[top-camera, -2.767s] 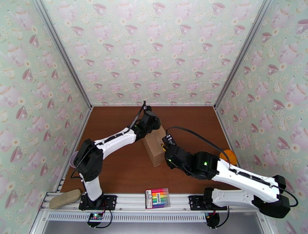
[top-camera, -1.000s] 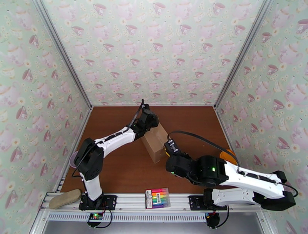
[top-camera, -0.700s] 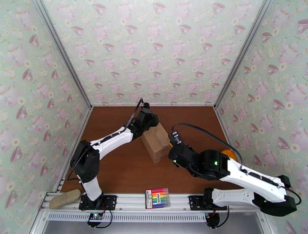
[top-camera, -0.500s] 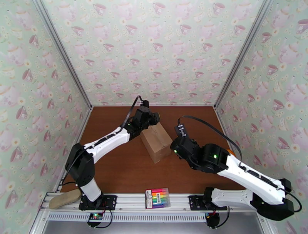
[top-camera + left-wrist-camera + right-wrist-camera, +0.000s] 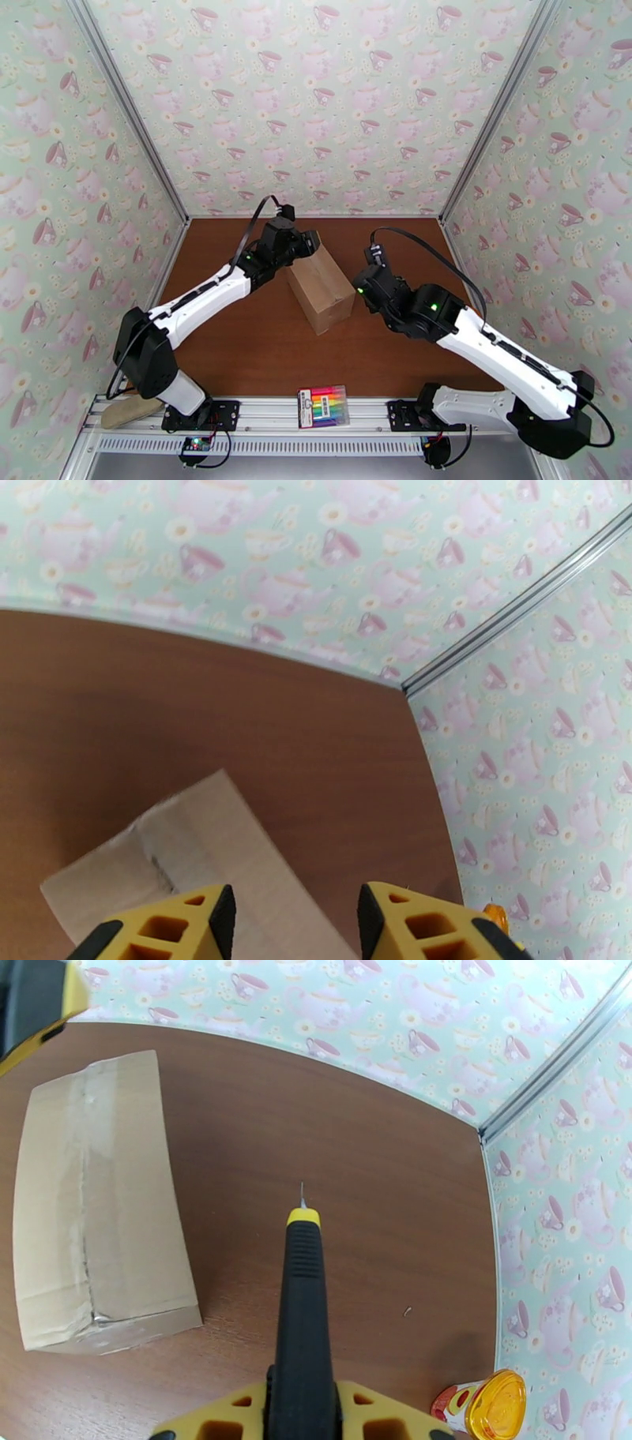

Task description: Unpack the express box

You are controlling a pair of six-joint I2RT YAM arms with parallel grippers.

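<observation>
Brown table (image 5: 237, 347) w/ express box (image 5: 320, 288) mid, orange-capped jar (image 5: 482, 1406) nr right wall.

express box (image 5: 197, 839): taped seam up, flat on your counter (image 5: 300, 717).
left claw (image 5: 294, 906): your jaws stand parted above that box.

Your box (image 5: 320, 288) is plain corrugated cardboard, matt and tan, rough and scuffed along its seam. The table (image 5: 237, 347) under it looks to you like smooth brown wood laminate with a soft sheen. The walls (image 5: 316, 103) are matt printed paper, framed by brushed metal rails (image 5: 125, 103). Your arms (image 5: 197, 296) wear glossy white plastic shells with black joints. The left gripper (image 5: 294, 894) has fingers (image 5: 170, 930) of matt yellow plastic. The knife (image 5: 302, 1315) has a ribbed black handle, rubbery in look, and a thin metal tip. The orange lid (image 5: 496, 1400) is glossy plastic.
</observation>
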